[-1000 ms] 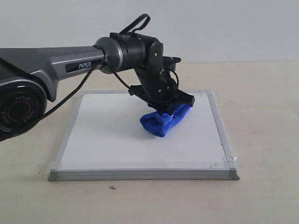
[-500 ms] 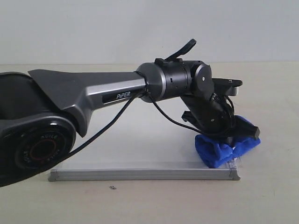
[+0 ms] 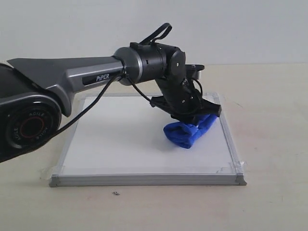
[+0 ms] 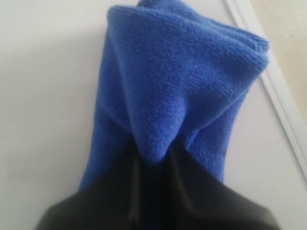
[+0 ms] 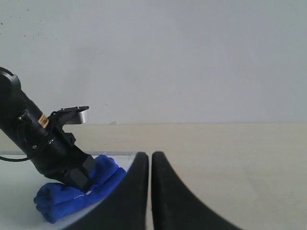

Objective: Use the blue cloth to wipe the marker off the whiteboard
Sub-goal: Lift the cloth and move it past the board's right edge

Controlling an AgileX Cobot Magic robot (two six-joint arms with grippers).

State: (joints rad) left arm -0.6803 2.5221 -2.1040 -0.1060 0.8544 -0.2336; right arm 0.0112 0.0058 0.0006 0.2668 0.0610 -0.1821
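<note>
Left gripper [image 3: 196, 120] holds blue cloth [image 3: 183, 134] near whiteboard [image 3: 120, 139] right frame — leftward open

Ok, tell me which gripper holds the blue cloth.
The left gripper, clamped on the blue cloth against the whiteboard; the right gripper is shut and empty.

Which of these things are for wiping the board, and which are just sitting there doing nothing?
For the job:
- blue cloth, pinched by the left gripper
- whiteboard, under the cloth

Just there:
- right gripper, jaws shut with nothing between them
- dark speck on the table, in front of the board
</note>
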